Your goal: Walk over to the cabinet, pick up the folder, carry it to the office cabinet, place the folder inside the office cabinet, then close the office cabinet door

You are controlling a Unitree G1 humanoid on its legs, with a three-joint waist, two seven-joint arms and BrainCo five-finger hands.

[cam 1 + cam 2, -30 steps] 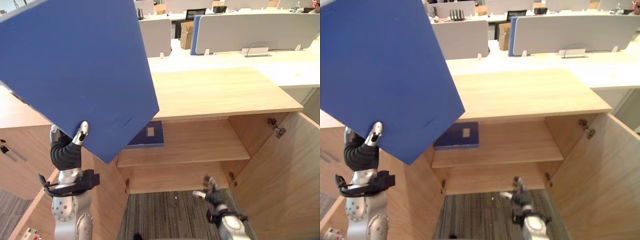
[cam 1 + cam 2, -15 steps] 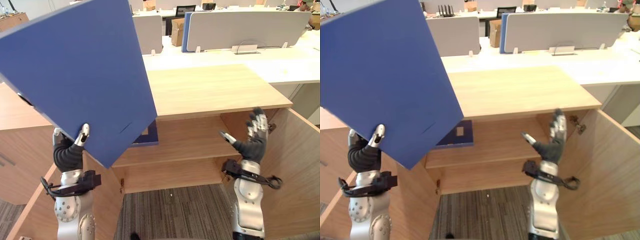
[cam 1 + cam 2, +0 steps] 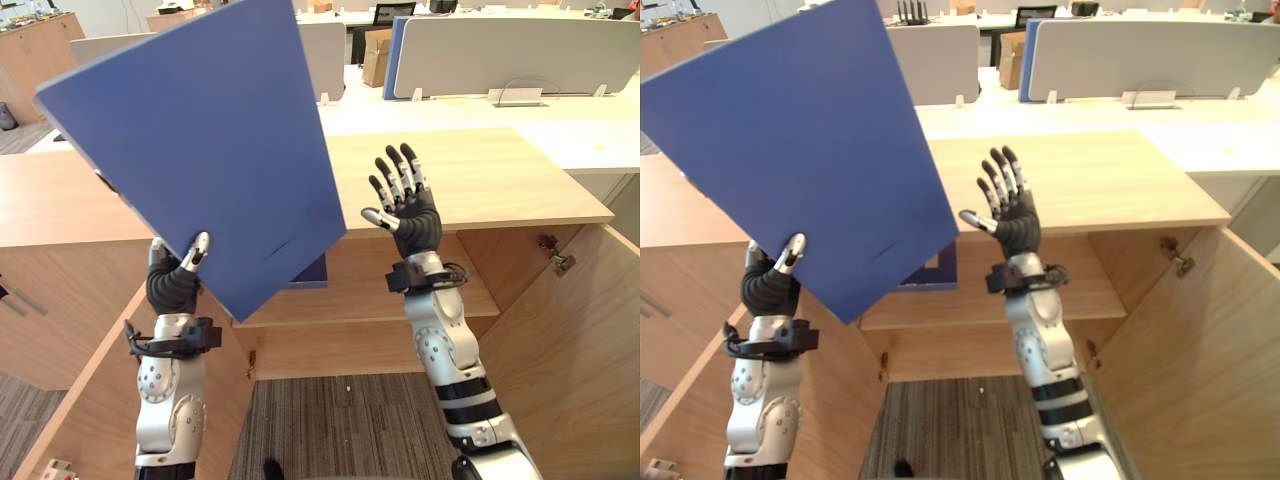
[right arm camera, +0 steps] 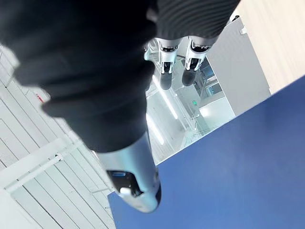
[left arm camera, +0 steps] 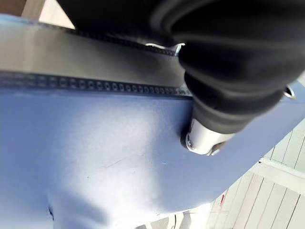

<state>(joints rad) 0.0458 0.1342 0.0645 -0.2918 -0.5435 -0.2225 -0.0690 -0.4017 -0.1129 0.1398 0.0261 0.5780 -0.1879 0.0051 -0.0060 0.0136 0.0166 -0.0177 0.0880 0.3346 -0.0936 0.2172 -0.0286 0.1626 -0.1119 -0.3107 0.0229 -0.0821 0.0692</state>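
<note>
folder, big and blue, stood tilted in the air at ten o'clock of the head view, in front of the open cabinet. left robot hand pinched its lower left edge, thumb on the near face and fingers behind it. right robot hand was up at three o'clock of the folder, clear of it, fingers straight and spread wide, holding nothing. at five o'clock of the folder, partly behind its lower edge, a blue binder lay flat on the left end of the cabinet's shelf. right door stood swung out at four o'clock. grey screens lined the desks at twelve o'clock.
</note>
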